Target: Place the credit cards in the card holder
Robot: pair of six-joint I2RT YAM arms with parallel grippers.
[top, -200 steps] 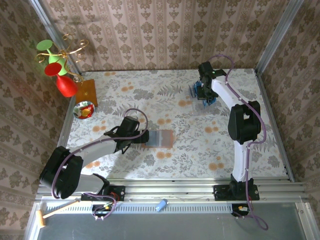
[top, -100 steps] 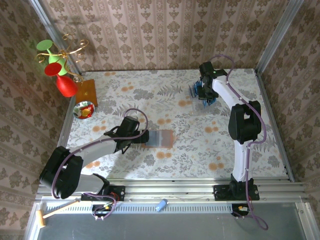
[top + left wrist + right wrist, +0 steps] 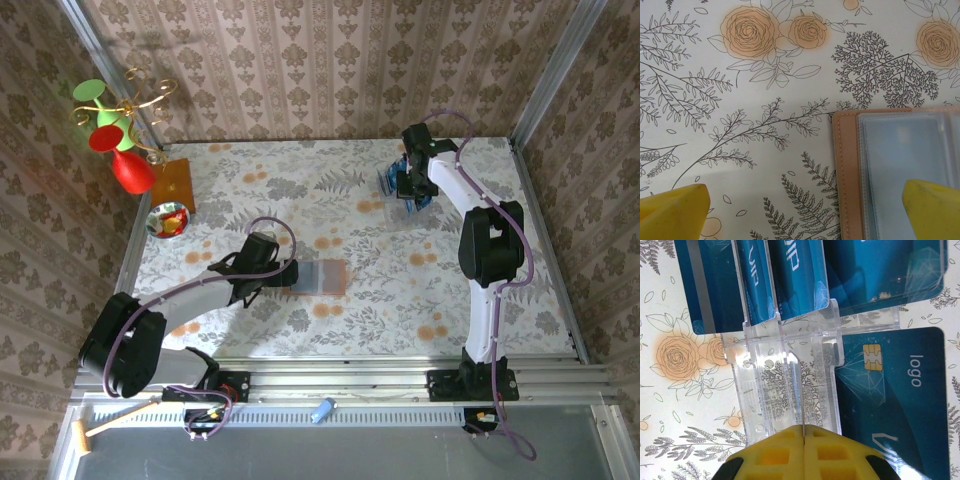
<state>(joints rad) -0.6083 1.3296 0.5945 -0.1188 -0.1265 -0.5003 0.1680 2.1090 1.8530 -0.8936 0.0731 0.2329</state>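
Observation:
The card holder lies open mid-table, salmon-brown with clear sleeves. My left gripper hovers at its left edge, open, with its yellow fingertips set wide apart and only one of them over the wallet; the gripper's midpoint is above the tablecloth. Several blue credit cards stand in a clear plastic rack at the back right. Another credit card leans in the rack. My right gripper is over the rack, shut on a thin card seen edge-on.
A red vase, an orange-brown wooden board and a small bowl stand at the back left. Patterned walls close the table on three sides. Open tablecloth lies between the wallet and the rack.
The right gripper is still over the rack. The left arm and the wallet have not moved.

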